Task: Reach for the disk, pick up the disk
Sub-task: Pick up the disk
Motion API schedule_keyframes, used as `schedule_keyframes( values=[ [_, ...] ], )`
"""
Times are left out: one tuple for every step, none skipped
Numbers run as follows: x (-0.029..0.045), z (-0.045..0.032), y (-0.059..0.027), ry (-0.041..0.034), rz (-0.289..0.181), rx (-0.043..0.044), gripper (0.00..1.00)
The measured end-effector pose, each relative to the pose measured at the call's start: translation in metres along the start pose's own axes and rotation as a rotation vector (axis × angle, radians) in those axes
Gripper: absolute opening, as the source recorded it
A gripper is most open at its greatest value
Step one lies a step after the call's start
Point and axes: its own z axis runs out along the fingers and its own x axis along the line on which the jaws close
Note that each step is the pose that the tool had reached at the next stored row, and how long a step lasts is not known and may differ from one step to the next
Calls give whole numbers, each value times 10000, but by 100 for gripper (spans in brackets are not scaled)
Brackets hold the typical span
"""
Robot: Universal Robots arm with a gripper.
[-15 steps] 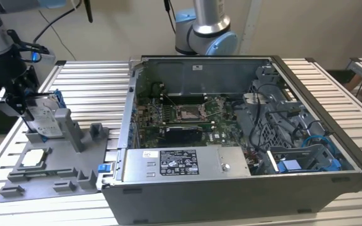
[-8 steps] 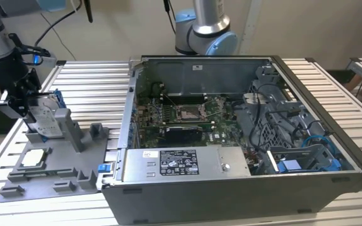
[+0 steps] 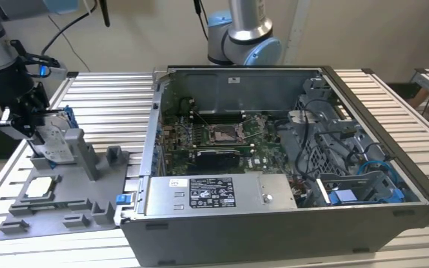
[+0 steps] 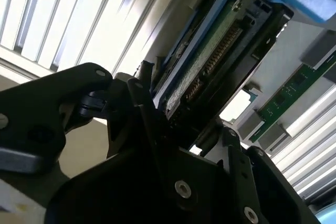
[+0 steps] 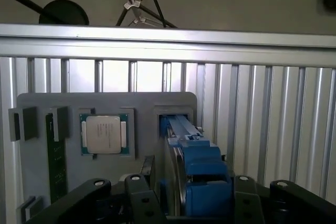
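Note:
The disk (image 3: 53,140) stands on edge in a slot of the grey holder plate (image 3: 65,209) at the exterior view's left. It is silver-grey with a white label and a bright blue bracket. My gripper (image 3: 39,129) has come down over its upper end. In the first wrist view the disk's blue bracket (image 5: 197,163) lies between the two black fingers (image 5: 137,184). In the second wrist view the disk's green board and connector (image 4: 210,66) face the camera, and a slit of light shows between the disk and one finger (image 4: 231,140). The gripper (image 4: 184,116) is open, straddling the disk.
A small silver square chip (image 5: 103,134) and a green memory stick (image 5: 55,163) also sit in the holder plate. The open computer case (image 3: 274,167) stands to the exterior view's right of the plate. A second arm's base (image 3: 244,33) rises behind the case. All of it rests on a slatted aluminium table (image 3: 110,106).

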Motion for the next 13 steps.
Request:
schedule_keyframes(
  values=[
    [0,0,0,-2,0,1,0],
    [0,0,0,-1,0,0,0],
    [0,0,0,-4,0,3,0],
    [0,0,0,-4,0,2,0],
    [0,0,0,-2,1,1,0],
    [0,0,0,-3,0,3,0],
    [0,0,0,-3,1,3,0],
    [0,-1,0,-3,0,2,0],
    [0,-1,0,-2,0,2,0],
    [0,-1,0,-3,1,2,0],
    [0,-1,0,-3,1,2,0],
    [0,-1,0,-3,0,3,0],
    [0,-2,0,-2,0,1,0]
  ],
)
